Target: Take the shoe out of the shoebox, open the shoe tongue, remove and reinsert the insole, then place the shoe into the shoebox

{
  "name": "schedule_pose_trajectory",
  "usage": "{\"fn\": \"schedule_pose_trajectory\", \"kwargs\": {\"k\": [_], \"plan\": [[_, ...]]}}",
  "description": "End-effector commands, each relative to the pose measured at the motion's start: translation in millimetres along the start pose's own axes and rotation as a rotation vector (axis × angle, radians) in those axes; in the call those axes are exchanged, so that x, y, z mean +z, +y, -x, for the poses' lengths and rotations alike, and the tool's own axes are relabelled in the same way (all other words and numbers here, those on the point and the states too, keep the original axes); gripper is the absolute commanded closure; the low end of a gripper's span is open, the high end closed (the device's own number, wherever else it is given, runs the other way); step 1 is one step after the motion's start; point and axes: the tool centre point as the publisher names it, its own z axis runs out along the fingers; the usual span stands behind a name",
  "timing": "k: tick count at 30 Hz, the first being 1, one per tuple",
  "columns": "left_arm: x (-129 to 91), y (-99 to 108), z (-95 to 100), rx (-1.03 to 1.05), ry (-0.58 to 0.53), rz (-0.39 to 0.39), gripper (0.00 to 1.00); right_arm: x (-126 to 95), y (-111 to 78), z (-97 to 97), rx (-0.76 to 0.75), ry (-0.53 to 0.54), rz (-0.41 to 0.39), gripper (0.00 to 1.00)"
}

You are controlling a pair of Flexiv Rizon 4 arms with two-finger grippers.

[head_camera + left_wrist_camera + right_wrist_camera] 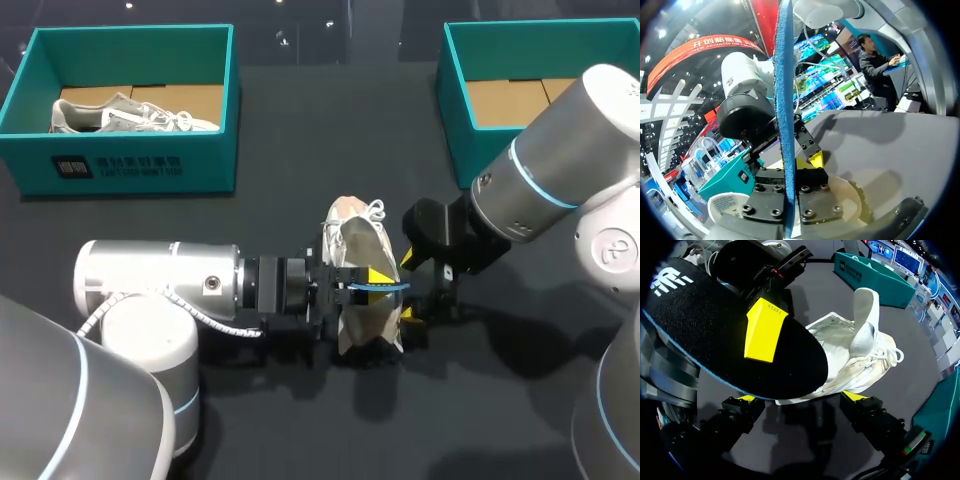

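I read left tool [790,161] clamped on the insole [715,330], over the shoe [855,357] in head view | right tool [802,398] spread open just beside it | shoe lies mid-counter [300,140], outside the shoebox [130,165]

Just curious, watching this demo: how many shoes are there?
2. A grey shoe lies in the left shoebox; a white shoe sits on the table. The right shoebox is partly hidden.
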Motion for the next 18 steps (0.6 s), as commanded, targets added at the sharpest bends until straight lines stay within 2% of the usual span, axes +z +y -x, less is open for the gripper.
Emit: {"fn": "schedule_pose_trajectory", "kwargs": {"k": [1,9,18], "plan": [[-1,-4,-2.0,0.004,0.008,-0.01,1.0,1,-0.4,-1.0,0.0,-0.002,0.001,0.0],[0,-9,-4.8,0.012,0.019,-0.027,1.0,1,-0.4,-1.0,0.0,-0.002,0.001,0.0],[0,4,-4.7,0.055,0.024,-0.006,1.0,1,-0.4,-1.0,0.0,-0.002,0.001,0.0]]}}
